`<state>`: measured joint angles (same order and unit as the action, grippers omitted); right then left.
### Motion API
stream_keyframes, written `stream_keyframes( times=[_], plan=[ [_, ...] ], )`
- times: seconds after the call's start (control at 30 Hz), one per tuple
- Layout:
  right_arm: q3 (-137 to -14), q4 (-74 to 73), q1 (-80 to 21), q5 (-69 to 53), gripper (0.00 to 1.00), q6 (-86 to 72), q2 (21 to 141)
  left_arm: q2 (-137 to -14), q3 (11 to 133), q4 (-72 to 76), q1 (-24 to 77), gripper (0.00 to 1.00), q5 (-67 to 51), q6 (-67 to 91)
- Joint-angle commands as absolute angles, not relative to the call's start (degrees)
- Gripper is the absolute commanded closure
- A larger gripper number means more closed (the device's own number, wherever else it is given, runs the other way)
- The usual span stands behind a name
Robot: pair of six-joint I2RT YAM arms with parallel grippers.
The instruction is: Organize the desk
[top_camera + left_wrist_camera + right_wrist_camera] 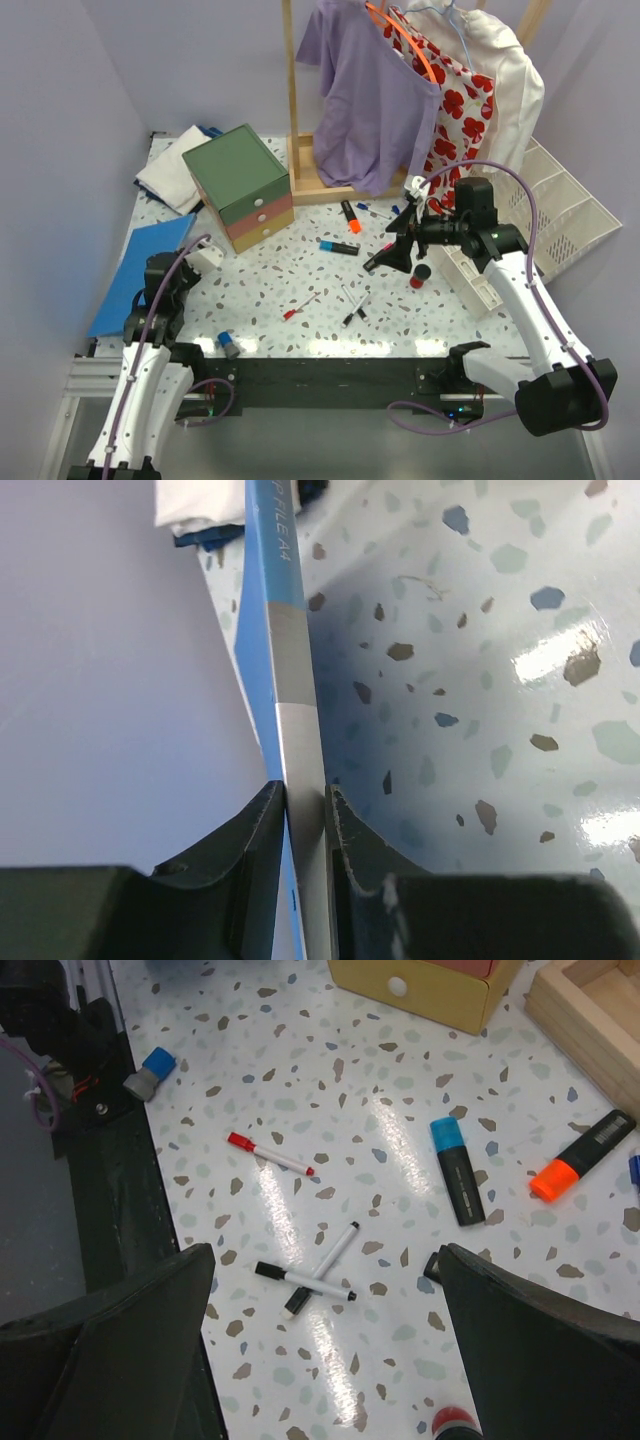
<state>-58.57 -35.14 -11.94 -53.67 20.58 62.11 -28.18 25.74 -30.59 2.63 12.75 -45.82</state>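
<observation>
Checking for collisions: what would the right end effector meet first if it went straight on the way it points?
Likely the drawers, on the desk beyond the open fingers of the right end effector; depth unclear.

- Desk: white with small multicoloured speckles; black bar along its front edge.
- Folder at the left edge: blue, with a grey-and-white strip on its spine.
- Drawers near the back left corner: green top, pink and yellow fronts, white knobs.
- Shirt: lilac.
- Dress: white with red flowers.
- Highlighter: black, orange cap.
- Marker: black, blue cap.
- Pen: white, red cap.
- 2 crossed pens: white, black caps.
</observation>
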Motion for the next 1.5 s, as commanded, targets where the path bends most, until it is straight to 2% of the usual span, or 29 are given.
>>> stream_keyframes(
  times=[0.0, 0.13, 0.53, 0.8, 0.97, 1.13, 1.47],
  plan=[
    [-58.62, -34.10, -12.04, -56.24, 0.01, 22.24, 61.79, -26.98, 31.46, -28.74, 2.11, 1.00, 14.06, -42.20],
    [-60.29, -35.06, -14.84, -57.65, 0.01, 21.80, 63.80, -26.54, 33.48, -29.00, 2.11, 1.00, 12.40, -39.91],
    [-78.38, -35.33, -40.94, -54.67, 0.01, 11.70, 82.25, -25.40, 38.23, -34.62, 2.20, 1.00, 11.25, -33.84],
    [-91.29, -30.50, -48.33, -50.46, 0.01, 1.59, 93.32, -26.01, 44.64, -36.47, 2.20, 1.00, 9.94, -30.50],
    [-94.22, -20.57, -51.59, -38.52, 0.01, -22.56, 98.34, -25.75, 45.97, -37.18, 2.20, 1.00, 9.14, -30.15],
    [-98.69, -17.05, -55.01, -32.53, 0.01, -34.59, 102.47, -24.70, 45.62, -38.58, 2.20, 1.00, 7.47, -30.15],
    [-111.43, -19.06, -58.89, -20.05, 0.01, -53.95, 114.60, -20.48, 44.74, -42.71, 2.20, 1.00, 4.92, -28.92]
  ],
)
